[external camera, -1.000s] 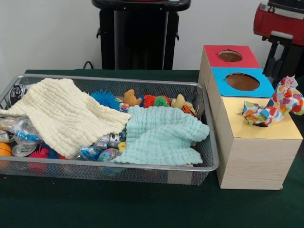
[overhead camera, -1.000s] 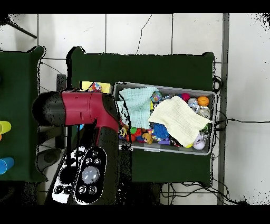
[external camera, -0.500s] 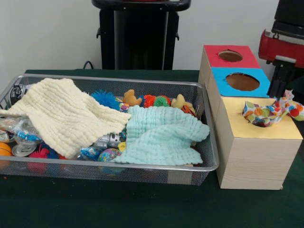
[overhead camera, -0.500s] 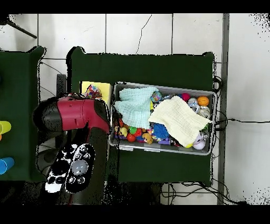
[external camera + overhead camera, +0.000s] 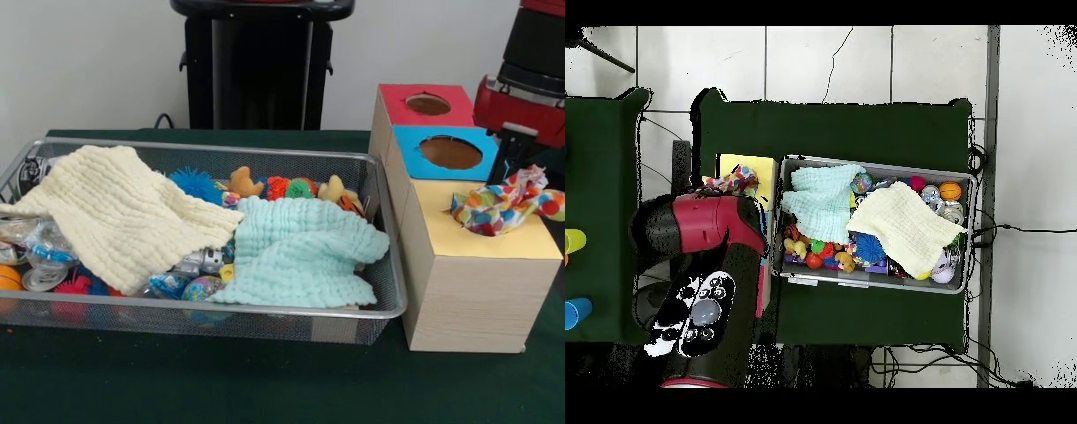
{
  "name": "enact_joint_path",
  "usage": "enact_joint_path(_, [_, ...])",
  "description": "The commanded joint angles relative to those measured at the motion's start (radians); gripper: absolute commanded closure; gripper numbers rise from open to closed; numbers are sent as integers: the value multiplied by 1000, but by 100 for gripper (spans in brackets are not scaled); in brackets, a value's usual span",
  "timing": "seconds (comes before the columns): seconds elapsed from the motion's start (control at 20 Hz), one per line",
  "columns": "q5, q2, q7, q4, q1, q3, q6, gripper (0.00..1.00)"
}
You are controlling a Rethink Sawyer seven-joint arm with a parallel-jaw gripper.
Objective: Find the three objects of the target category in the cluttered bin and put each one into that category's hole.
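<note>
Green table, crumpled polka-dot multicolour cloth [image 5: 505, 204] draped over yellow box's hole [image 5: 481, 231]

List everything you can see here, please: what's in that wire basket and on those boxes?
Wire basket: one, silver, on the green table.
Cream cloth: one, over the basket's left toys.
Mint cloth: one, basket's right part.
Small toys: many, mixed colours, under and behind the cloths.
Boxes: red-topped, blue-topped, yellow-topped, each with a hole, right of the basket.
Spotted cloth: one, multicoloured, partly in the yellow box's hole.
Robot arm: red and black, above the boxes; claw unclear.
</note>
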Motion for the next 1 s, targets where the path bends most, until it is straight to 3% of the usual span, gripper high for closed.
enact_joint_path(0.05, [28,90,236,30,-12,-13,-9,100])
enact_joint_path(0.3, [40,87,223,35,-30,18,-131,100])
enact_joint_path(0.45, [61,57,255,31,-5,-11,-117,100])
enact_joint_path(0.65, [77,14,226,30,-8,-5,-68,100])
enact_joint_path(1.0, [74,30,178,-42,-41,-16,-95,100])
